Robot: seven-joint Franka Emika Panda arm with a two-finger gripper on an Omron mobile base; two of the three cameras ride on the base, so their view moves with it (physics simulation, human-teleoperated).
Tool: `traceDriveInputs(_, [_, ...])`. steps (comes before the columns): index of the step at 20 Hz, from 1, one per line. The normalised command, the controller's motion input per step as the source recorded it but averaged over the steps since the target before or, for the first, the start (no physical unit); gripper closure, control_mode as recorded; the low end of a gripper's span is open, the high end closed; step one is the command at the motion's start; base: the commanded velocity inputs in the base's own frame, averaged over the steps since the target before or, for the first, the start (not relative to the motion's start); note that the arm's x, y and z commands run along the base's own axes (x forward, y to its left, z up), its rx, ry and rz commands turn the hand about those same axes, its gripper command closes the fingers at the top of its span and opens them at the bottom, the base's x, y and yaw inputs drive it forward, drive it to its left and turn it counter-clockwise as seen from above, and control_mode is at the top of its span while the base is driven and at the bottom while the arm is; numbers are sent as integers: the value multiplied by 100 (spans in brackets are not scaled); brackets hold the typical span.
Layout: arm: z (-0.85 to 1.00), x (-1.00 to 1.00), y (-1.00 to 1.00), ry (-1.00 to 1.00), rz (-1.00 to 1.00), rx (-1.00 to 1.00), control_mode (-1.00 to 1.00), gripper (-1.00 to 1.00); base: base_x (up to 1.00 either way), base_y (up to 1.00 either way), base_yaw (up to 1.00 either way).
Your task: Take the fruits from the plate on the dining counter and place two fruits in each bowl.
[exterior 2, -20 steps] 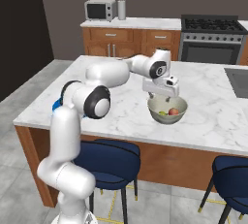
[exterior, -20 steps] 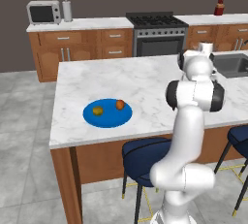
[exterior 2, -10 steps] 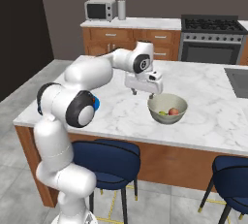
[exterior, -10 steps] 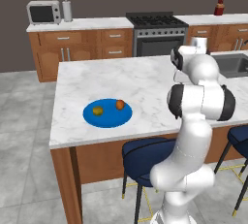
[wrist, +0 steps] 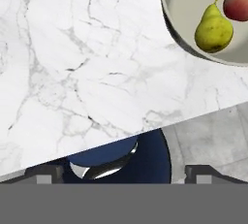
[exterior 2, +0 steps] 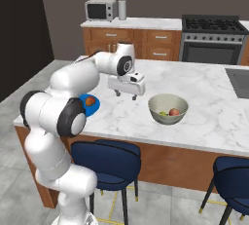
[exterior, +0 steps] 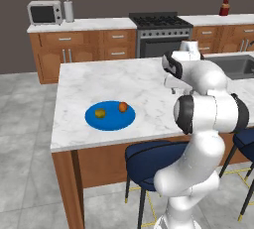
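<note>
The blue plate (exterior: 110,119) lies near the left end of the marble dining counter (exterior: 134,82) and carries an olive-yellow fruit (exterior: 100,113) and an orange fruit (exterior: 122,106). A pale cream bowl (exterior 2: 159,103) stands further right and holds a yellow-green pear (wrist: 213,29) beside a pinkish-red fruit (wrist: 237,0). My gripper (exterior 2: 125,94) hovers open and empty above bare marble between plate and bowl, its fingertips (wrist: 46,172) set wide apart. In the right base view the plate (exterior 2: 95,106) and the orange fruit (exterior 2: 89,101) peek out behind my arm.
Blue stools (exterior 2: 104,153) are tucked under the counter's near edge, and one (wrist: 121,160) shows below the counter edge in the hand view. A sink (exterior: 233,64) is set into the counter's right end. Cabinets, a stove and a microwave line the back wall.
The gripper has swung left from above the cream bowl to over bare marble, closer to the plate. It stays open and empty. The two fruits rest in the bowl.
</note>
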Motion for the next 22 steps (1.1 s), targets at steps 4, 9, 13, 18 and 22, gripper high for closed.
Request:
traceDriveInputs(4, [0,9,97,3,0,0,-100,-100,0,0,0])
traceDriveInputs(9, [0,14,87,6,0,0,-100,-100,0,0,0])
traceDriveInputs(13, [0,25,64,6,1,0,-100,-100,0,0,0])
traceDriveInputs(18, [0,47,51,5,5,0,-100,-100,0,0,0])
traceDriveInputs(22, [0,49,39,5,7,0,-100,-100,0,0,0])
